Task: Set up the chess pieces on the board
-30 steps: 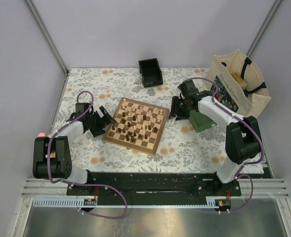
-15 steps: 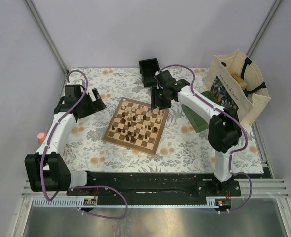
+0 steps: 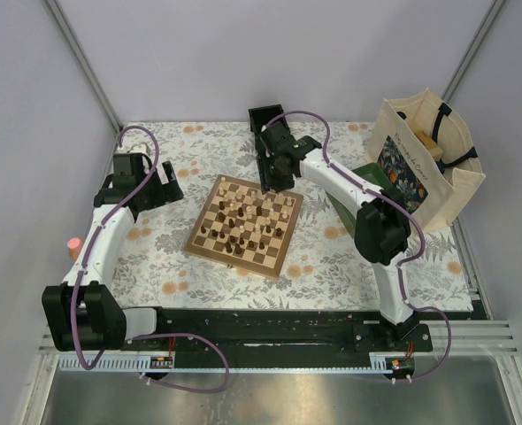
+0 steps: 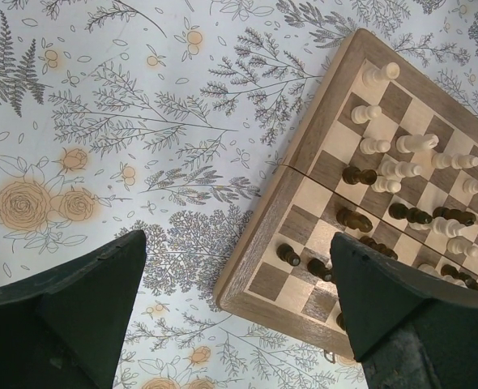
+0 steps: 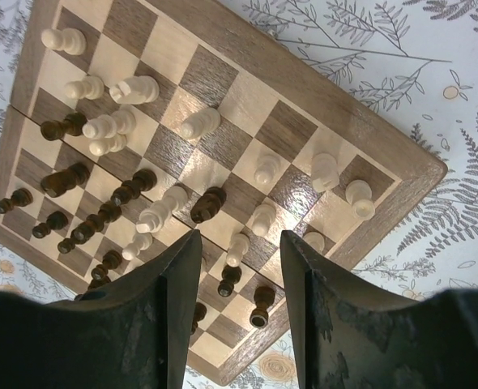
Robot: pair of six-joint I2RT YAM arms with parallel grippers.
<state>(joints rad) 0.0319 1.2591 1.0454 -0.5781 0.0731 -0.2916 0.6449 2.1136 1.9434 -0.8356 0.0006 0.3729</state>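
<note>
above the board (image 5: 211,77), my right tool (image 5: 239,239) is open and empty, my left tool (image 4: 237,243) wide open. the chess pieces (image 5: 198,123) sit mixed up on it. i think i must pinch one next.

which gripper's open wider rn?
The left gripper: its fingers stand far apart, while the right gripper shows only a narrow gap.

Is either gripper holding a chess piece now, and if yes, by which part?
Nothing is held. The left gripper is open beside the board, and the right gripper is open above it, empty.
</note>
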